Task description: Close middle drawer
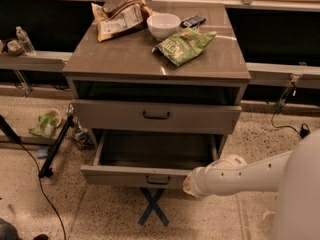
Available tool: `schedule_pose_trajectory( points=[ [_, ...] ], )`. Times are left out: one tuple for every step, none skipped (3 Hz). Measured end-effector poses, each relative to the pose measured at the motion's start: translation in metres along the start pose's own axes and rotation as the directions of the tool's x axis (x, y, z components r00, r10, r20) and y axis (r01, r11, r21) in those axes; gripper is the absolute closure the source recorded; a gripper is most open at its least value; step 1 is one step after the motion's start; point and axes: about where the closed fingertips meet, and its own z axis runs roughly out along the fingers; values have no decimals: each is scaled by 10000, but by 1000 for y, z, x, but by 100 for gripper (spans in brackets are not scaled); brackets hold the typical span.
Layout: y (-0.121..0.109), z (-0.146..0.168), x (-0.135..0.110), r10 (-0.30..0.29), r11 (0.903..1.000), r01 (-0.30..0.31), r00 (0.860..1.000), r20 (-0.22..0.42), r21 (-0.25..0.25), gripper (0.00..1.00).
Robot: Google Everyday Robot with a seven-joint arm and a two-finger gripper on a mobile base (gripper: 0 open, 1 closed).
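Claw (191, 185) at the tip of the white arm (250, 174), against the right end of the middle drawer (125, 175) front; open or closed cannot be told, outline lost in a pale blur. Drawer pulled out, running left of the claw, interior dark. Up beyond, bench (125, 59) bearing bowl (163, 25) and green bag (185, 45).
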Motion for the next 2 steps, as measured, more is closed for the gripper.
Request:
schedule_pose_trajectory(
  points=[
    [-36,7,11,-642,9938,644,9979,-55,910,100],
    [-48,10,17,-775,9903,789,9968,-170,1141,100]
  ],
)
